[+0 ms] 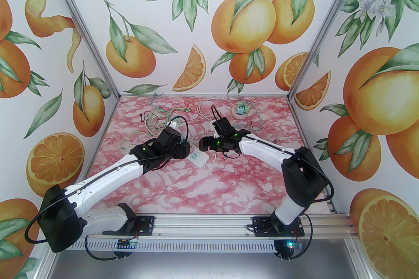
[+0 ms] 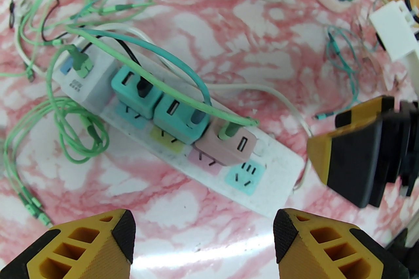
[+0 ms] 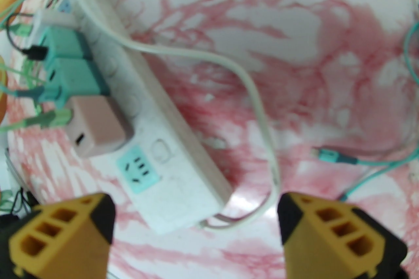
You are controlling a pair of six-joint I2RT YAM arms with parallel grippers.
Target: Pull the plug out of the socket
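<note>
While beside teal chargers (image 2: pixel 181 120), plug (image 2: pixel 229 148) under cables (image 2: pixel 239 120).

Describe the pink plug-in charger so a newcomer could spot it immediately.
Start at the long white power strip lying on the pink marbled table. Follow its row of plugged-in chargers to the end one, the pink cube charger beside the strip's empty pale-blue socket. The teal cube charger on its other side differs in colour; it alone is pink.

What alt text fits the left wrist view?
A white power strip lies diagonally on the pink marbled table, holding a white charger, two teal chargers and a pink charger, nearest socket free. The left pincer hangs open before it.
</note>
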